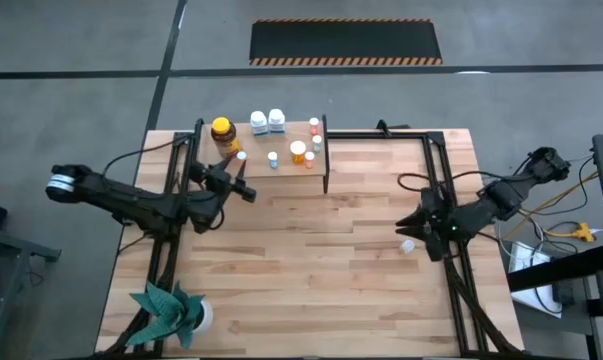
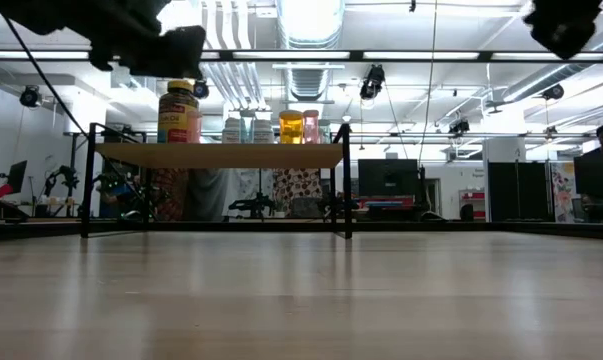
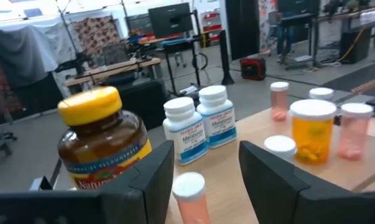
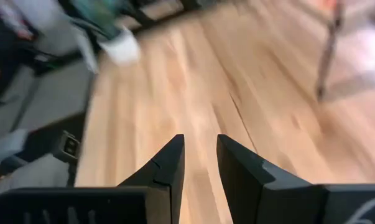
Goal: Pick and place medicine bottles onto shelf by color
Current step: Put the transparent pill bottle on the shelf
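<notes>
The shelf stands at the table's far edge, carrying the amber jar and smaller medicine bottles. The left gripper hangs at its near-left corner, fingers apart around a pink bottle. The right gripper moves at the right, fingers slightly apart, empty.

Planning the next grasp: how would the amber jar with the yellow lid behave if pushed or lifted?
The amber jar looks full and the biggest bottle on the shelf, so probably heaviest. It is wide and upright, so likely to slide rather than tip. Its glossy label may be slippery.
</notes>
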Controlling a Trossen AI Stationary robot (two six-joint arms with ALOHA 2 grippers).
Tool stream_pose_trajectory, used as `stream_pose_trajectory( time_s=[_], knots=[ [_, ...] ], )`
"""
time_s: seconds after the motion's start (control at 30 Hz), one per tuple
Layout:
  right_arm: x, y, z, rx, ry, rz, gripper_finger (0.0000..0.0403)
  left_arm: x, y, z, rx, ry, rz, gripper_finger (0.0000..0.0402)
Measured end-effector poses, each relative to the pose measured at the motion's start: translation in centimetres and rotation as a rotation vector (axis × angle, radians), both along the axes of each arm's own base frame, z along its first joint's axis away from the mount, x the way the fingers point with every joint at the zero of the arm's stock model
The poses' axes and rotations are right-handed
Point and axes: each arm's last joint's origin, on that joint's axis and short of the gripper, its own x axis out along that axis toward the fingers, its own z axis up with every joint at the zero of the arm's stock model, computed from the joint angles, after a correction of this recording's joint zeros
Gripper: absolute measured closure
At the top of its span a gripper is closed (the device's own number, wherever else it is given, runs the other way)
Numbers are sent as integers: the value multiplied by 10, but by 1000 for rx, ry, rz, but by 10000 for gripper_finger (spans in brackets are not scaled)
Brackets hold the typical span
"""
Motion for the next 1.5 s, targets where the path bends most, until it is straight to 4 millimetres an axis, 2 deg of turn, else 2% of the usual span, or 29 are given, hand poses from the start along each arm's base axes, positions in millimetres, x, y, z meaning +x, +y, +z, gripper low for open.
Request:
stream_pose_trajectory(
  time_s=[0.2, 0.3, 0.43, 0.6, 0.8, 1.13, 1.5],
  knots=[
    [0, 4, 0, 158, 426, -279, 305, -9, -8, 13, 8, -19, -92, 237],
    [1, 7, -8, 219, 610, -422, 272, -10, -10, 17, 10, -26, -158, 237],
    [5, 11, -22, 264, 734, -548, 217, -11, -11, 21, 17, -26, -229, 237],
    [14, 17, -42, 231, 795, -616, 168, -13, -11, 30, 41, -19, -281, 237],
    [20, 21, -59, 201, 818, -630, 144, -12, -16, 45, 76, -17, -376, 237],
    [25, 23, -87, 139, 866, -638, 158, -13, -32, 72, 133, -28, -495, 237],
    [36, 29, -109, 82, 859, -613, 182, -15, -44, 77, 137, -39, -560, 237]
  ],
)
